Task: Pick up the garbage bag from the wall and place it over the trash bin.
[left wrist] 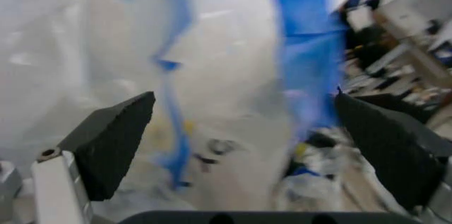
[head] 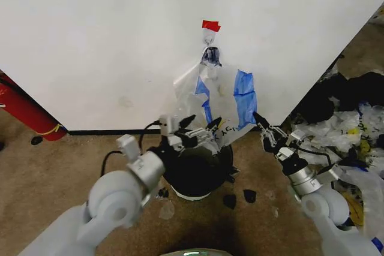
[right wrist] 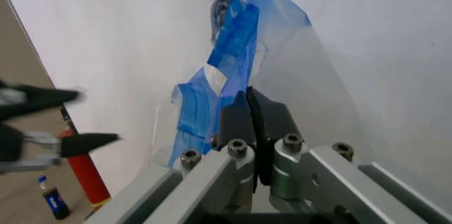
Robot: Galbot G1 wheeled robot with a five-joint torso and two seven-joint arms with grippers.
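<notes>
garbage bag [left wrist: 233,107] print blurred.

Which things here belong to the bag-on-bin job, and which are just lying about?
Job: garbage bag hanging on the wall; trash bin; left gripper, open at the bag; right gripper, shut.

Lying about: red fire extinguisher; pile of bags; floor scraps.

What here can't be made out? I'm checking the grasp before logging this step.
- Bag print: blurred in the left wrist view, too small in the head view.
- Hook: covered by the bag's bunched top below the red tape.
- Whether the shut right tool pinches plastic: bag edge looks close; contact unclear.
- Bin rim: partly behind the open left tool.
</notes>
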